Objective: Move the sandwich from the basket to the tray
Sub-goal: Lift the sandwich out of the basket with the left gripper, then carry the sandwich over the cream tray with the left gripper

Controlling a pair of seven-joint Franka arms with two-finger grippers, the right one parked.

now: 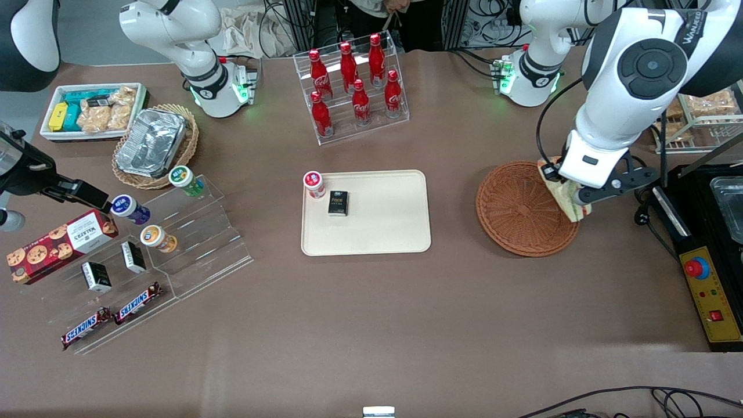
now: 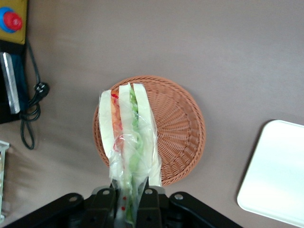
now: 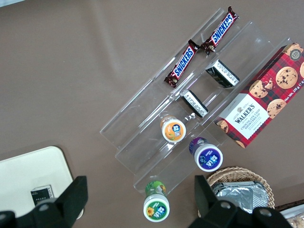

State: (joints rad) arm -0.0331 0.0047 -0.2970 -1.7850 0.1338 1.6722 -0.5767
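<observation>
- One sandwich (image 2: 127,137) hangs clamped in the pincer (image 2: 128,199), gripped by the narrow wrapped end, wide end pointing away from the fingers.
- It is lifted above the basket (image 1: 518,210), over the rim at the working arm's end of the surface, apparently clear of the weave.
- From here the tray (image 1: 383,232) lies toward the parked arm's end, across the whole basket and a strip of bare surface.
- Bare tray floor lies on the side nearest the basket; a small cup (image 1: 314,184) and dark box (image 1: 338,203) crowd the corner away from it, so I judge a short carry enough.

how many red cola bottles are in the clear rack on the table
6, all upright in the clear rack: three on the top step, three on the lower. None looks hidden. The tool holds the sandwich over the basket.
</observation>
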